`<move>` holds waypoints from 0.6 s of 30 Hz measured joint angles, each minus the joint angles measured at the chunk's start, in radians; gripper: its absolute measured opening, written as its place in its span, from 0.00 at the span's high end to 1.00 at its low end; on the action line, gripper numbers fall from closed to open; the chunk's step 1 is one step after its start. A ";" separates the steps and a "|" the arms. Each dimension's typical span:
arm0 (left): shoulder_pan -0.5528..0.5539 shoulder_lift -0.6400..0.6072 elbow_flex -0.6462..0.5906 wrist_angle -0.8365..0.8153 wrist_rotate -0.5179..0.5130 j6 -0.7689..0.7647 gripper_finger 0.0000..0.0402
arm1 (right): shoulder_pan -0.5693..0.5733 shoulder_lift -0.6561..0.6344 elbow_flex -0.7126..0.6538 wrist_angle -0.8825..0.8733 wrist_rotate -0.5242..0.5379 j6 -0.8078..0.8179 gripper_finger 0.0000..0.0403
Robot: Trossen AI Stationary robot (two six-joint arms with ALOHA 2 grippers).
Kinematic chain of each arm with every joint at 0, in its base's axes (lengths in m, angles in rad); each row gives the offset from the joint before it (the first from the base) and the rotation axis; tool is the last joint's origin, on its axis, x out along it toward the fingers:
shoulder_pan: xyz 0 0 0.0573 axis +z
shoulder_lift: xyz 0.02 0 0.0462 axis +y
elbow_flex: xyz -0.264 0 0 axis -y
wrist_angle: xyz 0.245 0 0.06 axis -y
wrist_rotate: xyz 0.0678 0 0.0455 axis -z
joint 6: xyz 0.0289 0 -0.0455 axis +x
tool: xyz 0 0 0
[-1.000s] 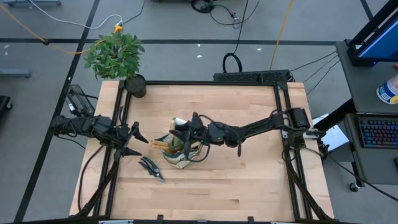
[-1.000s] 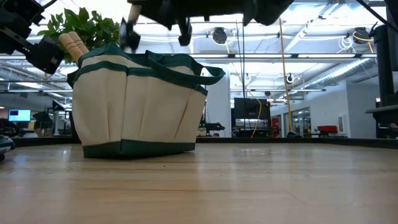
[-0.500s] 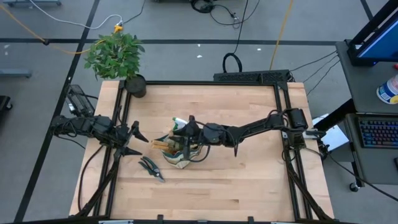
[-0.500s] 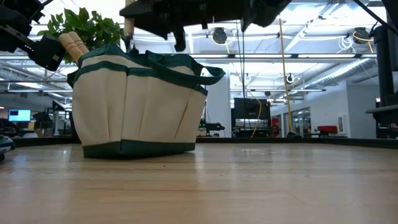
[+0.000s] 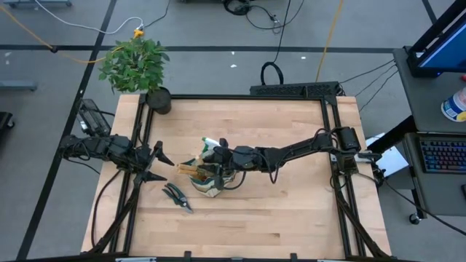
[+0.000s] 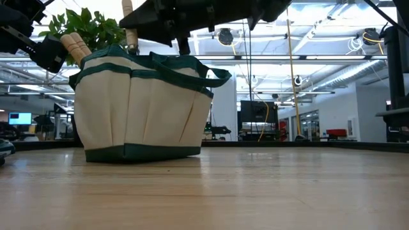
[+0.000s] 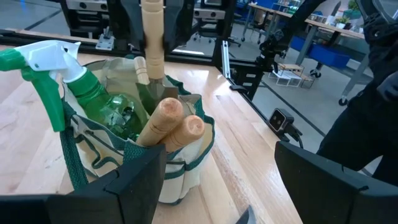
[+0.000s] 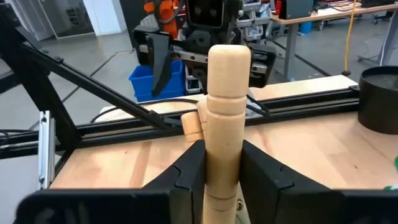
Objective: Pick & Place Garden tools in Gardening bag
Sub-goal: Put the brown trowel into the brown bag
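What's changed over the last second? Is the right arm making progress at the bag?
The right gripper, shut on a wooden-handled tool, has come down over the bag, and the handle now stands upright at the bag's rim. It has not let go. The left gripper stays open beside the bag, the shears lie untouched on the table, and the bag has not moved.

The beige bag (image 5: 210,179) with green trim stands mid-table, holding a green spray bottle (image 7: 93,93) and wooden-handled tools (image 7: 168,121). Green-handled shears (image 5: 177,196) lie just left of it.
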 joint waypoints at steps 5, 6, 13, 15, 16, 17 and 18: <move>0.000 0.000 0.000 0.000 0.000 0.000 0.23 | 0.000 0.000 0.001 -0.033 0.000 0.000 0.82; 0.000 0.000 0.000 0.000 0.000 0.000 0.23 | 0.000 0.001 0.001 -0.042 0.000 0.000 0.82; 0.000 0.000 0.000 0.002 -0.001 0.005 0.23 | 0.000 0.023 0.002 -0.047 -0.030 0.004 0.76; 0.000 0.000 0.000 0.002 -0.001 0.005 0.23 | 0.000 0.023 0.002 -0.047 -0.055 0.004 0.74; 0.000 0.000 0.000 0.002 -0.001 0.006 0.23 | 0.000 0.023 0.002 -0.051 -0.055 0.004 0.74; 0.000 0.000 0.000 0.002 -0.001 0.009 0.23 | 0.000 0.023 0.002 -0.056 -0.054 0.004 0.73; 0.000 0.000 0.000 0.002 -0.001 0.013 0.23 | -0.001 0.023 0.002 -0.061 -0.054 0.003 0.72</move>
